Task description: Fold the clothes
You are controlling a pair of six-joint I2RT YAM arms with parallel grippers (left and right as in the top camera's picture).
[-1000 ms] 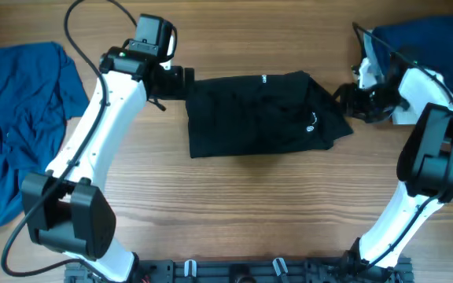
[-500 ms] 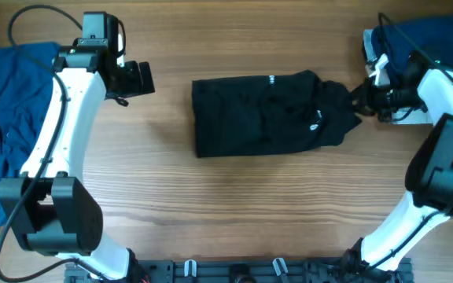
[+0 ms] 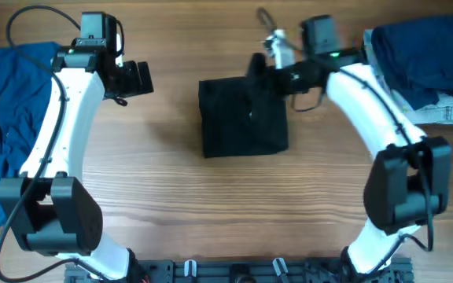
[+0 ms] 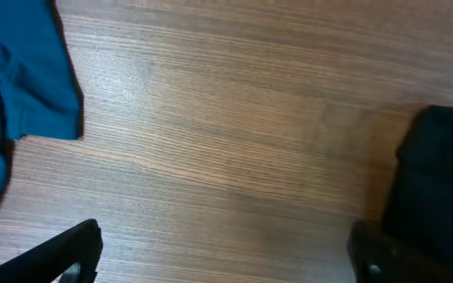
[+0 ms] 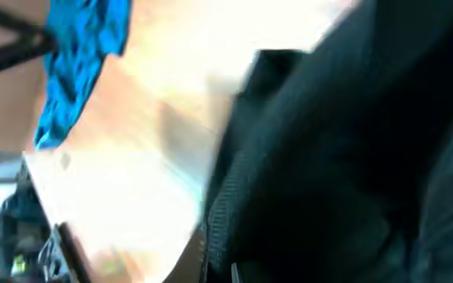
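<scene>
Mid-fold, the right end effector (image 3: 267,64), clamped on the black shirt (image 3: 242,118) at its 1 o'clock corner, holds a flap over the rest at table (image 3: 211,212) centre, while the left end effector (image 3: 138,79) hovers apart and empty at 10 o'clock; the next move is probably to release and flatten.

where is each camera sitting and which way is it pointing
overhead: above the table, facing straight down; shows left gripper, right gripper, black shirt, blue garment.
left wrist: on the left gripper, facing down at bare wood; its fingertips at the bottom corners.
right wrist: on the right gripper, blurred, close against the black shirt; own fingers unclear.
shared: overhead and left wrist both show black shirt and blue garment.
</scene>
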